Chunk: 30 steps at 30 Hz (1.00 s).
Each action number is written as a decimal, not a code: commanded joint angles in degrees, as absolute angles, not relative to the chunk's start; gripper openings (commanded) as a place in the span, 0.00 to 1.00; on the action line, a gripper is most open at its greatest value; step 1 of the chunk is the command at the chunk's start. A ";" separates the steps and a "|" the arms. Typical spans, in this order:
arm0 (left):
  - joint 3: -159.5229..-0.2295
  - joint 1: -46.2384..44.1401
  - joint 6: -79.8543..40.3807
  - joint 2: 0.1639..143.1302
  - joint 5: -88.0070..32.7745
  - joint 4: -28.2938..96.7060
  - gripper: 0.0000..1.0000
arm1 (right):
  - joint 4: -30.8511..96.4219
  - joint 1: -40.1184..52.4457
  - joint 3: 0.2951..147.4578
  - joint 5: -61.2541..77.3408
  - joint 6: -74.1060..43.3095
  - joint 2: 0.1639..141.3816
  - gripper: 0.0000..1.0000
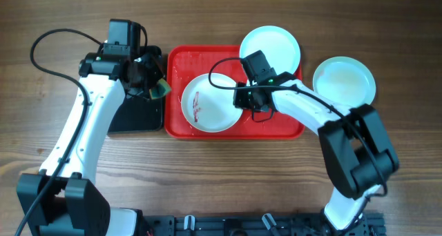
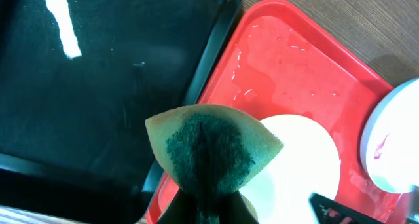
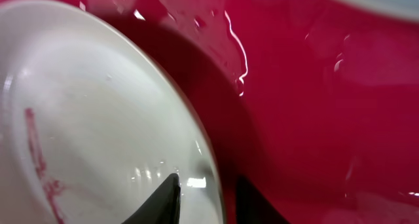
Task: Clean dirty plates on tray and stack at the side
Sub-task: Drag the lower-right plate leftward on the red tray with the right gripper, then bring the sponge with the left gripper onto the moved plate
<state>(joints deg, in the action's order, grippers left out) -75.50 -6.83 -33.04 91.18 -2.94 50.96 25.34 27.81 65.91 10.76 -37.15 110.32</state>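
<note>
Meanwhile the left gripper (image 1: 154, 85) pinches a sponge (image 2: 209, 152) at the black tray (image 2: 78, 106) edge; the right gripper (image 3: 209, 196) straddles the rim of the white plate (image 1: 207, 110), grip unclear.

Smeared white plate (image 1: 210, 103) on red tray (image 1: 186, 60); aqua plate (image 1: 344, 81) beside.

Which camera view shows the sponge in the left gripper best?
The left wrist view: the sponge is close, with its whole pinched face visible. The overhead view shows it small, partly hidden under the left gripper. The right wrist view misses it.
</note>
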 commanded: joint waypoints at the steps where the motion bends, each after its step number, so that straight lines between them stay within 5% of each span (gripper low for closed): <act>1: -75.96 -7.62 -31.70 91.74 -3.42 50.30 0.04 | 24.67 27.49 65.91 15.55 -36.18 113.10 0.17; 4: -75.96 -7.66 -31.70 91.85 -3.99 49.74 0.04 | 24.40 26.65 65.91 16.53 -36.18 113.16 0.04; 20: -75.96 -11.44 -6.33 108.14 -16.08 43.86 0.04 | 23.97 25.63 65.91 18.15 -36.03 113.16 0.04; 30: -75.96 -16.01 -4.95 111.46 -15.31 40.18 0.04 | 23.94 25.63 65.91 18.15 -36.05 113.16 0.04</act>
